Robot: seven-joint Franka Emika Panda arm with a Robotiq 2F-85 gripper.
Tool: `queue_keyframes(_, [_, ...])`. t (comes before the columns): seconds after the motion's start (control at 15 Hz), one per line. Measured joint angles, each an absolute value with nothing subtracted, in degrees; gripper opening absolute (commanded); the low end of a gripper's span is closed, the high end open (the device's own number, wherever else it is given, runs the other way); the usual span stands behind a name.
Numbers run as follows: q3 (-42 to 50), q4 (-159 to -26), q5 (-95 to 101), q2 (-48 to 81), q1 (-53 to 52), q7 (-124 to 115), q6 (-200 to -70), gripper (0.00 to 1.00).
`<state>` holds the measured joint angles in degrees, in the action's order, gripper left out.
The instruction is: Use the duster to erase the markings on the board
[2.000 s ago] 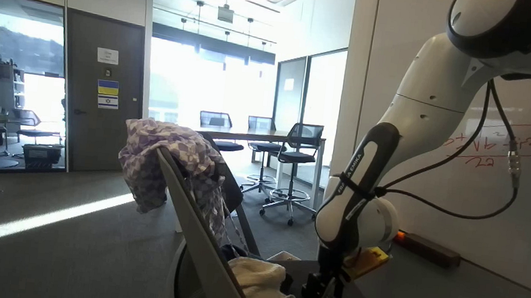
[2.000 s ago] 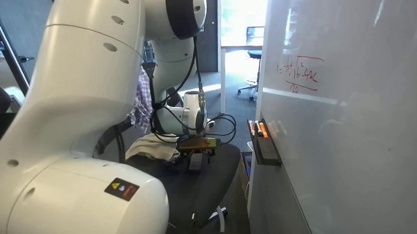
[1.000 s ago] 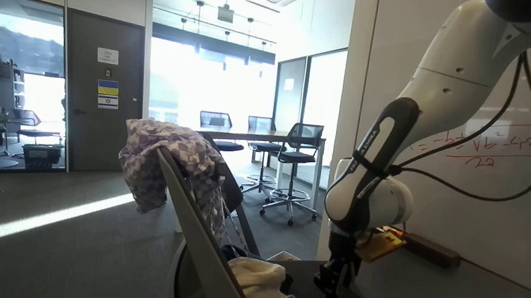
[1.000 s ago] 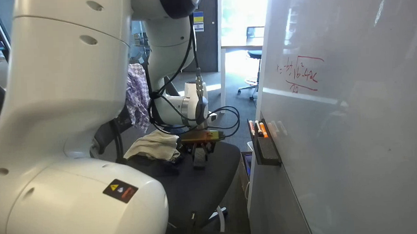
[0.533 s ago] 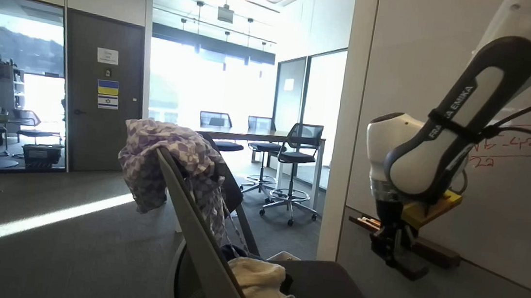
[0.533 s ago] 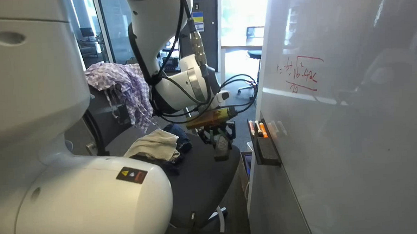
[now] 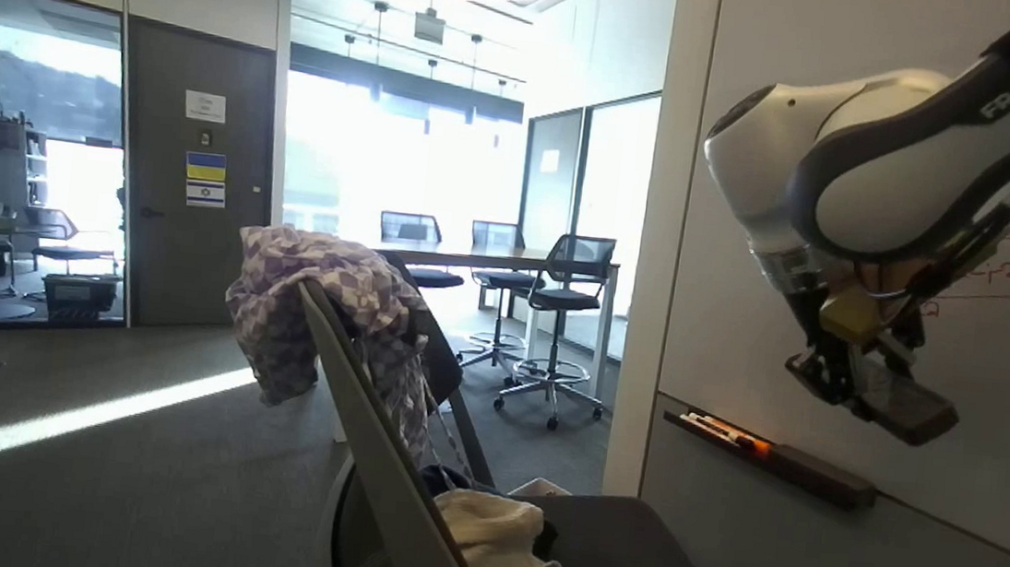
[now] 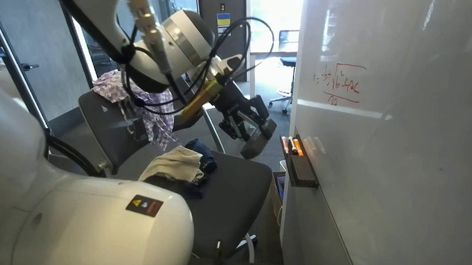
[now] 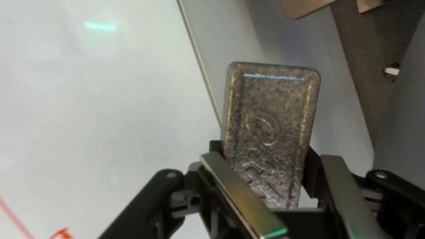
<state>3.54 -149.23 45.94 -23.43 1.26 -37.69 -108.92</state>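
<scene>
Grey block duster: now higher, more tilted, apart from the glossy white board
Jaws: grip its sides, probably freeing the wiping face
Red handwriting: unerased, near the board's vertical edge

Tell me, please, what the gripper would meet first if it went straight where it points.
Probably the grey panel just below the board, with the held duster touching first; depth is unclear, so maybe the board.

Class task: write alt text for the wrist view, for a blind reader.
A black two-fingered gripper clamps a mottled grey-brown rectangular duster. A glossy white board fills the left, with blurred red marker strokes at bottom left.
</scene>
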Motion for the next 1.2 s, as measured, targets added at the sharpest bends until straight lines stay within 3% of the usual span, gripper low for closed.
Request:
queue_keyframes(0.4, [-6.2, -148.7, 50.6, -33.0, 1.3, -45.4, -92.7, 0.31])
queue_keyframes(0.8, [-6.9, -152.8, 67.0, -33.0, 1.2, -49.0, -92.4, 0.31])
queue_keyframes(1.2, [-0.8, -159.8, 92.3, -32.0, 4.8, -51.4, -97.8, 0.31])
